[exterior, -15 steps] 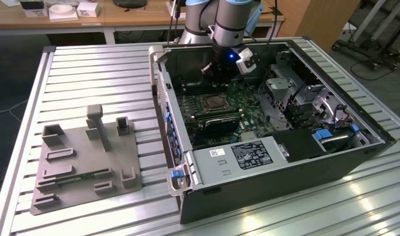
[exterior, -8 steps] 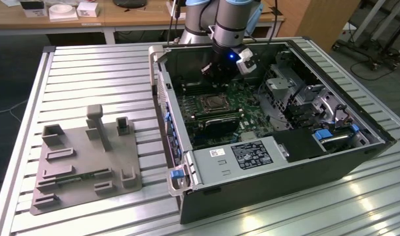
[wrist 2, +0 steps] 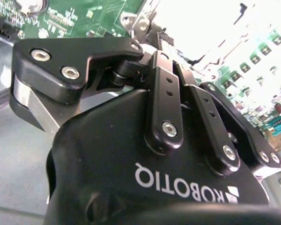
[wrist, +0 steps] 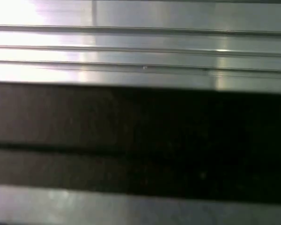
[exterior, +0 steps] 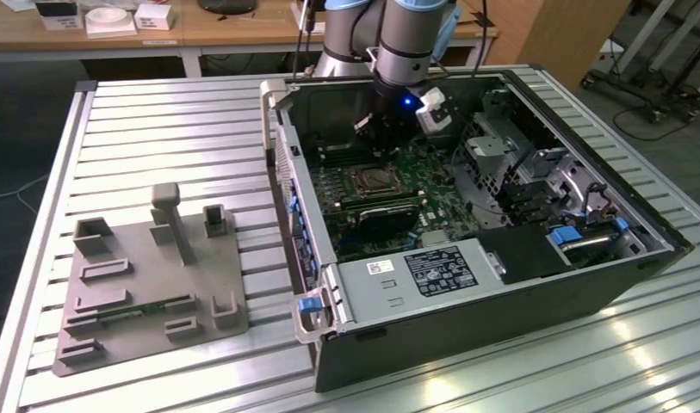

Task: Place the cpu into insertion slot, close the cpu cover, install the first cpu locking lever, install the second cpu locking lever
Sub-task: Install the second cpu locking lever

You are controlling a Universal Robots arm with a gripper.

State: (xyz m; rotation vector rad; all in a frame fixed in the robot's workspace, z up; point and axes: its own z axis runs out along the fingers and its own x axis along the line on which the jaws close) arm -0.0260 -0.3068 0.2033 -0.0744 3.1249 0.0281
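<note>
Gripper (exterior: 384,129) fingertips inside computer case (exterior: 625,284)

print: white lettering (wrist 2: 178,185) on tool (wrist 2: 149,40) body | black label (exterior: 439,268) on grey box (exterior: 362,297): too small to read

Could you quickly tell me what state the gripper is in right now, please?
Gripper: lowered inside the computer case, above the motherboard; it is shut and holds nothing.
</note>
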